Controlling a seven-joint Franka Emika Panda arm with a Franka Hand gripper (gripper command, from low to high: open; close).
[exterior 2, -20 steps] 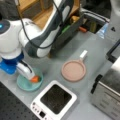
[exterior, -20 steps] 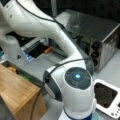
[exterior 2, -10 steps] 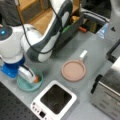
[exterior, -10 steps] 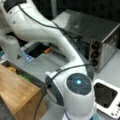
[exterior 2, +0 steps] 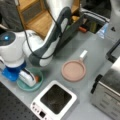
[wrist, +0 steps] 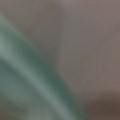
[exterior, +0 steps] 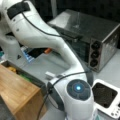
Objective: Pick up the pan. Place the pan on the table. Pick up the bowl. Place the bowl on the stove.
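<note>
The pinkish-brown pan [exterior 2: 73,70] lies flat on the grey table [exterior 2: 82,45], its white handle pointing up and right, apart from the arm. The teal bowl [exterior 2: 38,85] sits at a front view's lower left, with an orange piece [exterior 2: 37,78] inside. My gripper [exterior 2: 30,80] is lowered into the bowl, its white body right over the near rim; the fingertips are hidden. The wrist view is filled by the bowl's teal rim [wrist: 30,77] against the table [wrist: 82,37]. The white stove [exterior 2: 55,101] [exterior: 105,96] with its black top stands bare beside the bowl.
A large steel toaster oven [exterior: 97,40] [exterior 2: 110,87] stands by the stove. A light wooden box [exterior: 17,95] [exterior 2: 37,17] is behind the arm. Small items [exterior 2: 83,29] lie along the table's far edge.
The arm's wrist has dropped lower over the bowl, bringing the gripper down into it. Pan, bowl and stove have stayed in place.
</note>
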